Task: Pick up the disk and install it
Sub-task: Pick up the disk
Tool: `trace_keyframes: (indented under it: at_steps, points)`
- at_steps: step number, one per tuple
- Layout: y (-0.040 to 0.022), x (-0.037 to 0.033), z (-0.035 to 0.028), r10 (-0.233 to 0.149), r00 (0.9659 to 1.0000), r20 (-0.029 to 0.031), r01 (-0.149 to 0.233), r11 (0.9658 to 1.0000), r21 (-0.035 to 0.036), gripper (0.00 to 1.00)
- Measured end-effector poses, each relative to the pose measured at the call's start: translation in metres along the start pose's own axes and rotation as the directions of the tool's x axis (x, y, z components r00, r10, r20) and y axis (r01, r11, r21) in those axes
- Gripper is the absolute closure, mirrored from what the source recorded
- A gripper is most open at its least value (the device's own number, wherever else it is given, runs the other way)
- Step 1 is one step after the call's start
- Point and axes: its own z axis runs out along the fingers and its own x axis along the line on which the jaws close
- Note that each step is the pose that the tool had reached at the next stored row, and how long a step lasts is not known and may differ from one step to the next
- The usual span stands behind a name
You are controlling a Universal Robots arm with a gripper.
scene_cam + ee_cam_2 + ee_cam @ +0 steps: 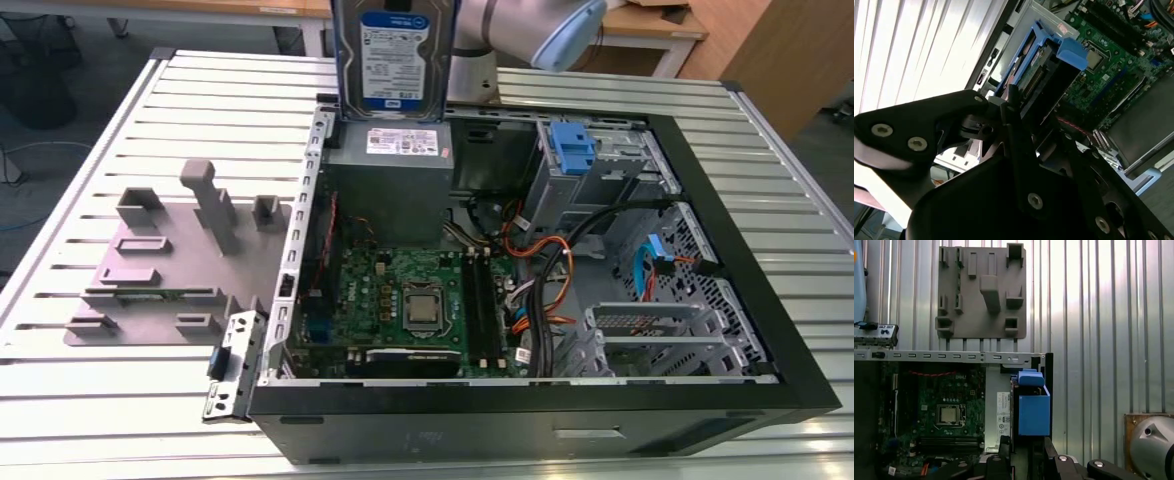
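Note:
The disk (394, 60), silver with a white-and-blue label, hangs upright on edge above the back corner of the open computer case (714, 215), at the exterior view's left, just over the grey power-supply box (394, 190). Its top runs out of that picture. In the second wrist view my gripper (1019, 107) is shut on the disk (1041, 80), whose blue rails and blue handle (1071, 52) point down toward the motherboard. In the first wrist view the disk (1033, 410) shows end-on, its blue handle foremost, between the dark fingers (1004, 460).
The case lies open on a ribbed metal table (774, 110). Inside are the motherboard (400, 290), cables, and a drive bay with an upright blue latch (571, 150). A grey fixture plate (160, 270) lies at the exterior view's left. The arm (534, 25) stands behind the case.

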Motion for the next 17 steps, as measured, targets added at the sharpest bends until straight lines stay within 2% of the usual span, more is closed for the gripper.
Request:
trace_keyframes:
  at_steps: [17]
  points:
    - [-0.0439, -0.0005, -0.0009, 0.000, 1.0000, 0.0000, 0.000, 1.0000, 0.0000, 0.65]
